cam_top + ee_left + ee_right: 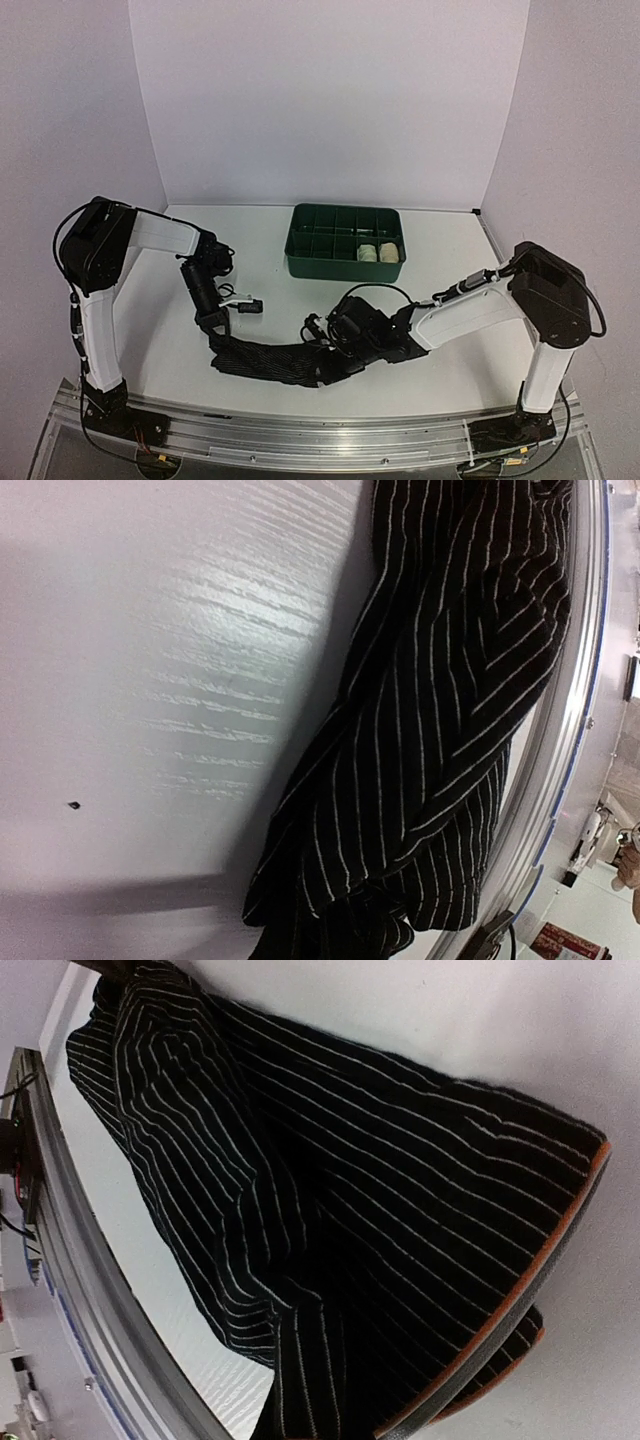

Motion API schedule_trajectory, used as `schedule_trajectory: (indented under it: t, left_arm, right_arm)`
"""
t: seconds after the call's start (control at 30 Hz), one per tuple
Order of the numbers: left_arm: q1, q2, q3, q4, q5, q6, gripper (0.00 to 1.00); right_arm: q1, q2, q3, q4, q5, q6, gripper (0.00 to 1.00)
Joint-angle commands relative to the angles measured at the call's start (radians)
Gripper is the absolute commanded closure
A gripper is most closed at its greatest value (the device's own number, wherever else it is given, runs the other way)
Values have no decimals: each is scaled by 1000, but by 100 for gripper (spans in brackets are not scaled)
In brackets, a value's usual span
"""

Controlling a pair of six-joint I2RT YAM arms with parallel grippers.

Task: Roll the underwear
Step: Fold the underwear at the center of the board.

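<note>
Two pale rolls [377,252] already sit side by side in neighbouring tray [300,264] compartments, while the black underwear [275,358] lies unrolled at the table's [250,230] front, stretched between the left gripper [214,328] and right gripper [335,348], both clenched, seemingly on its ends.

- Green divided tray [320,268]: upper centre of the top view, standing on the table.
- White table [450,375]: fills the middle of the frame.
- Aluminium rail [330,435]: runs along the bottom edge.
</note>
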Motion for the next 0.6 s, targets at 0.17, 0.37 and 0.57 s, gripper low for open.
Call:
schedule_trajectory:
  t: [0.17,0.37,0.57]
  left_arm:
    - [0,-40,-21,-29,-81,51,100]
    - [0,-25,12,-28,-69,43,100]
    - [7,-67,18,8,-120,44,66]
  right_arm:
    - [-94,-6,-52,260,-209,316,100]
    - [-98,27,18,267,-259,416,100]
    - [-100,63,13,258,-221,561,100]
